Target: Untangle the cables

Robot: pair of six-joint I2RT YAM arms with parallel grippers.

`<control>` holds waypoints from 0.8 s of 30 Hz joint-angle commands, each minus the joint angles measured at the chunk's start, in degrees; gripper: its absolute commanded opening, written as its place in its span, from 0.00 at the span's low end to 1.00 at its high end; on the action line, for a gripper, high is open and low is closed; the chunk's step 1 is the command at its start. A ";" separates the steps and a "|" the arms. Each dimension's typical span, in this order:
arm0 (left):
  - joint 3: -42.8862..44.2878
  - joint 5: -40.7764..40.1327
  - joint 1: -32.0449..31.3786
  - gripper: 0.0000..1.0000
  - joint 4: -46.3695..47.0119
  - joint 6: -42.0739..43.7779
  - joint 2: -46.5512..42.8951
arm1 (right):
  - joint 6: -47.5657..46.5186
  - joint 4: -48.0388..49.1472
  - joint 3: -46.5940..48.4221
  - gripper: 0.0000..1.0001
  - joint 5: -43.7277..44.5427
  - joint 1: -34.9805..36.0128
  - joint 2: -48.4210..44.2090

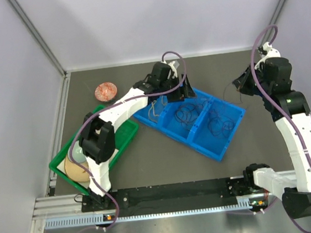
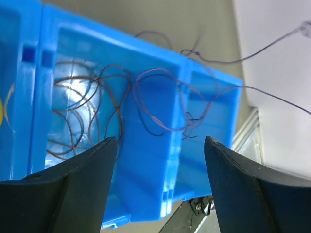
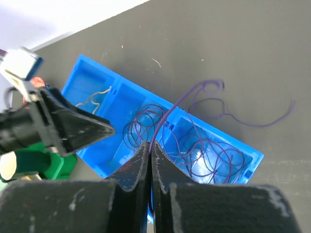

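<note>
Thin purple cables lie coiled in the middle (image 1: 187, 113) and right (image 1: 221, 123) compartments of a blue bin (image 1: 202, 148). My right gripper (image 3: 151, 148) is shut on one purple cable (image 3: 167, 114), which rises from the bin and loops above the table (image 3: 209, 87). In the top view it (image 1: 241, 85) hangs raised, right of the bin. My left gripper (image 1: 183, 88) is open and empty above the bin's far edge. Its view shows one coil (image 2: 82, 116) and a tangle across the divider (image 2: 170, 107) between its fingers (image 2: 82, 179).
A pale cable (image 1: 155, 110) lies in the bin's left compartment. A green tray (image 1: 125, 139) with round objects stands at the left. A reddish round object (image 1: 106, 91) lies at the back left. A loose cable end hangs above the table (image 3: 272, 119).
</note>
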 commanded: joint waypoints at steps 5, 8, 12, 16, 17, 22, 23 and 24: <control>-0.21 -3.45 -1.49 0.75 2.63 -4.50 3.84 | -0.86 2.32 0.22 0.00 0.31 0.71 -0.24; 0.85 -3.01 -1.49 0.75 3.25 -5.55 6.22 | -0.86 2.41 0.04 0.00 0.13 0.71 -0.32; 1.46 -0.82 -2.10 0.73 6.67 -7.67 8.16 | -1.04 2.32 0.04 0.00 0.22 0.71 -0.15; 2.69 1.82 -3.07 0.71 8.52 -8.89 10.61 | -1.04 2.41 -0.05 0.00 -0.04 0.63 0.12; 2.96 2.00 -3.24 0.68 8.52 -9.33 10.97 | -1.04 2.41 -0.05 0.00 -0.04 0.71 0.12; 2.26 2.70 -3.33 0.21 10.63 -10.22 10.28 | -1.30 2.41 -0.22 0.00 0.13 0.63 0.29; 2.60 2.70 -3.33 0.09 10.63 -9.95 9.84 | -1.30 2.41 -0.31 0.00 0.13 0.63 0.29; 2.87 2.70 -3.33 0.00 10.46 -9.78 9.31 | -1.30 2.41 -0.31 0.00 0.05 0.63 0.55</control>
